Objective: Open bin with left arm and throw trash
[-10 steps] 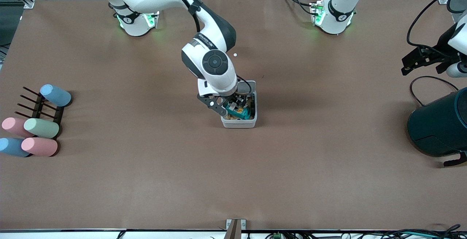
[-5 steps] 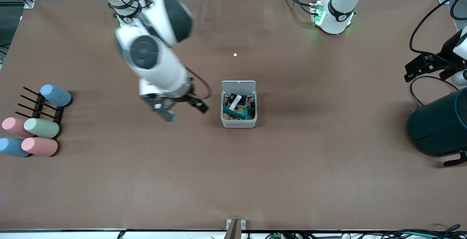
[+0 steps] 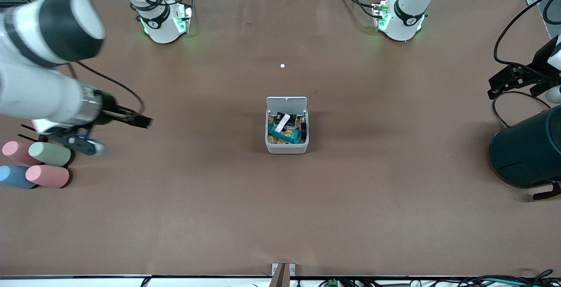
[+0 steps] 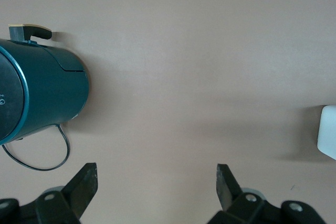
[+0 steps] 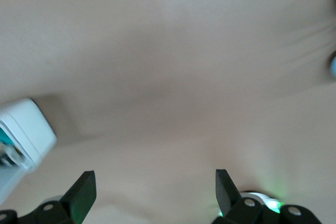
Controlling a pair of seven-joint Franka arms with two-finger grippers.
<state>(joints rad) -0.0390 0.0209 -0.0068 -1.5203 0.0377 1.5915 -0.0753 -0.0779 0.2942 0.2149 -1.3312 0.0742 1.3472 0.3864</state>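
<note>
A small white-grey box stands at the table's middle, its lid (image 3: pixel 287 102) tipped up and open. Trash lies inside it: a black packet with a white edge (image 3: pixel 283 120) on top of teal and tan scraps. My right gripper (image 3: pixel 116 134) hangs open and empty over the table toward the right arm's end, beside the pastel cylinders; its wrist view shows the open gripper (image 5: pixel 155 179) and a corner of the white-grey box. My left gripper (image 3: pixel 513 89) waits open over the left arm's end, above the teal bin; its wrist view shows the gripper (image 4: pixel 157 174) wide with nothing between its fingers.
The bin, a large dark teal round container (image 3: pixel 526 151), lies at the left arm's end, also in the left wrist view as the container (image 4: pixel 37 95) with a cable. Several pastel cylinders (image 3: pixel 48 153) and a black rack lie at the right arm's end. A tiny white speck (image 3: pixel 282 65) lies farther from the front camera than the white-grey box.
My right gripper rose from the white-grey box and swung to the right arm's end of the table. The black packet now lies in the white-grey box. The left arm barely shifted.
</note>
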